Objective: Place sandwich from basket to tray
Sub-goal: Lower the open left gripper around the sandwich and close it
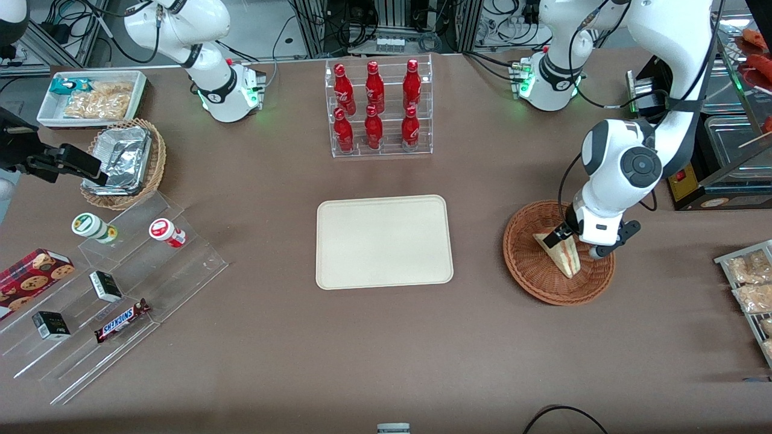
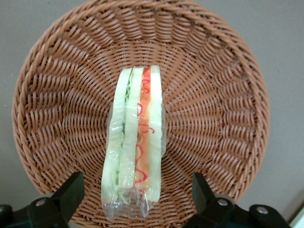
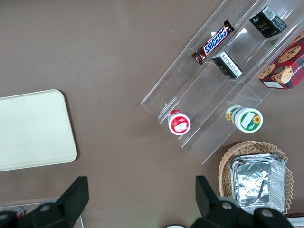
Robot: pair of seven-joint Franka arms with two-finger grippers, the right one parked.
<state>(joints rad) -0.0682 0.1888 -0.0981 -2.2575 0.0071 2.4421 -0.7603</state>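
The sandwich point(image 1: 562, 254) point(image 2: 135, 156), a clear-wrapped wedge of white bread with green and red-orange layers, lies in the round reddish-brown basket point(image 1: 538, 288) point(image 2: 223, 95). My left gripper point(image 1: 576, 242) point(image 2: 136, 197) hangs low over the basket, open, with one black finger point(image 2: 70, 190) on each side of the sandwich's wrapped end. Neither finger touches the sandwich. The cream tray point(image 1: 384, 241) point(image 3: 33, 128) lies bare in the middle of the table, beside the basket toward the parked arm's end.
A clear rack of red bottles point(image 1: 377, 108) stands farther from the front camera than the tray. Stepped clear shelves with snacks point(image 1: 120, 283), a tan basket of foil containers point(image 1: 123, 160) and a white bin point(image 1: 90, 96) sit toward the parked arm's end. Snack packets point(image 1: 748, 277) lie at the working arm's end.
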